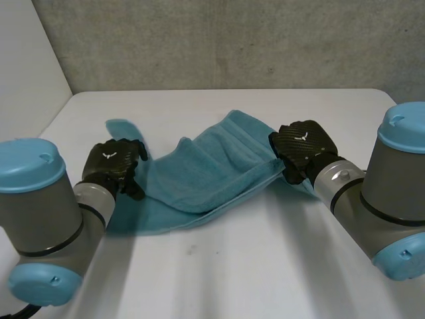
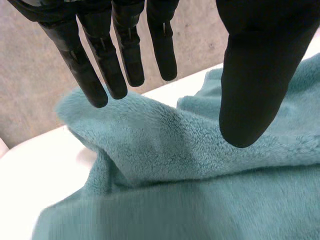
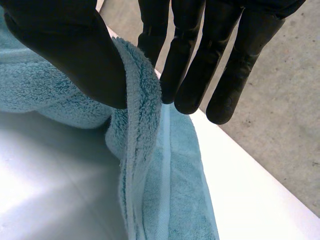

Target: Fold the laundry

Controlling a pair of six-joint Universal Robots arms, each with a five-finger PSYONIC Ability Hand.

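The teal terry towel [image 1: 206, 169], plush and rumpled with a flat woven border, lies on the white table [image 1: 265, 266], its long axis running from left to right. The left hand [image 1: 113, 163] hovers over its left end with fingers straight and released. The right hand [image 1: 302, 143] pinches its right edge between thumb and fingers.

White table [image 1: 265, 266] before grey wall [image 1: 232, 40]
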